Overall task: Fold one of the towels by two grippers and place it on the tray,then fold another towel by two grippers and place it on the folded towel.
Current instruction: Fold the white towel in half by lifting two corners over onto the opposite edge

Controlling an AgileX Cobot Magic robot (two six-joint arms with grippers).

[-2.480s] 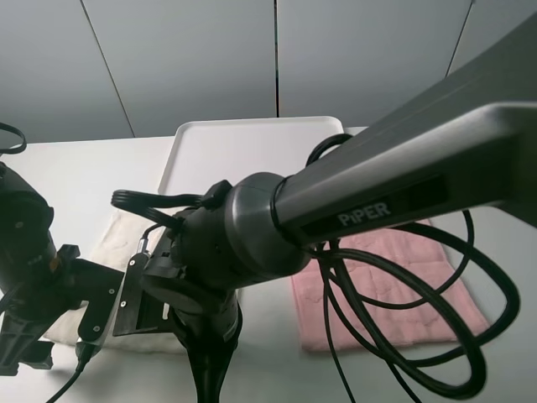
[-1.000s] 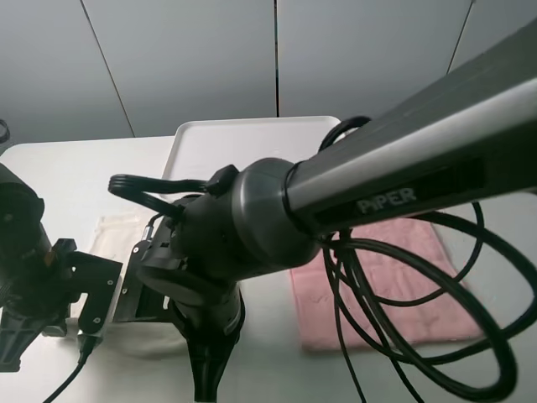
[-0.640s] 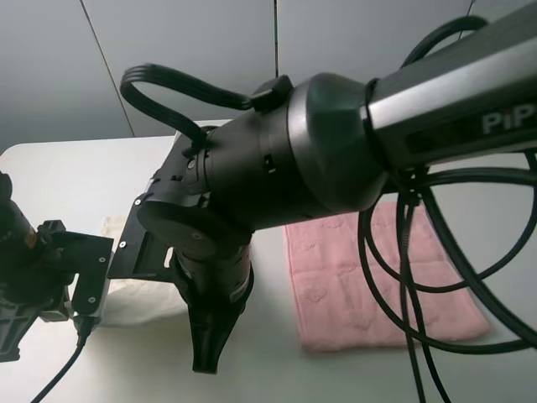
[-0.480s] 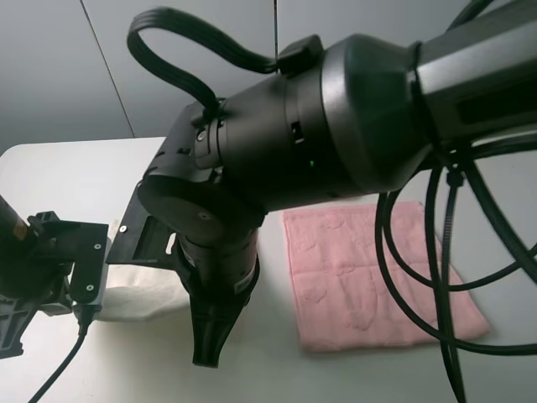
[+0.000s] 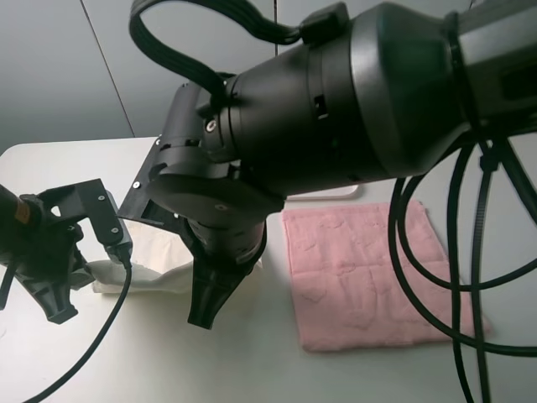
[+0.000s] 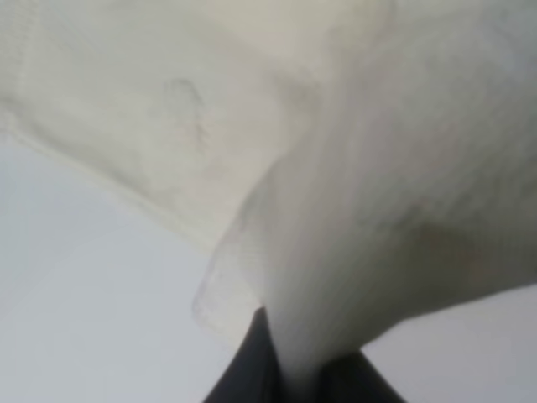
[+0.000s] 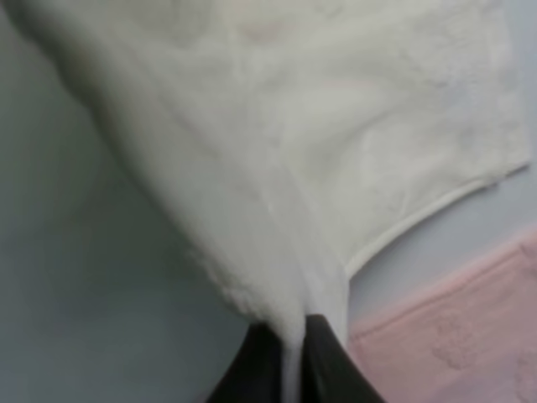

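My left gripper (image 6: 298, 378) and right gripper (image 7: 291, 361) each clamp the cream towel's (image 5: 159, 256) edge beside the pink towel (image 5: 361, 277). It seems limp and light; corners grip best.

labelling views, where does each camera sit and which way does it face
Exterior high: mounted above, looking down at table; left claw, right claw, cream towel, pink towel.
Left wrist: on left arm, facing left claw pinching cream towel.
Right wrist: on right arm, facing right claw pinching cream towel.
Wrist views share the cream towel.
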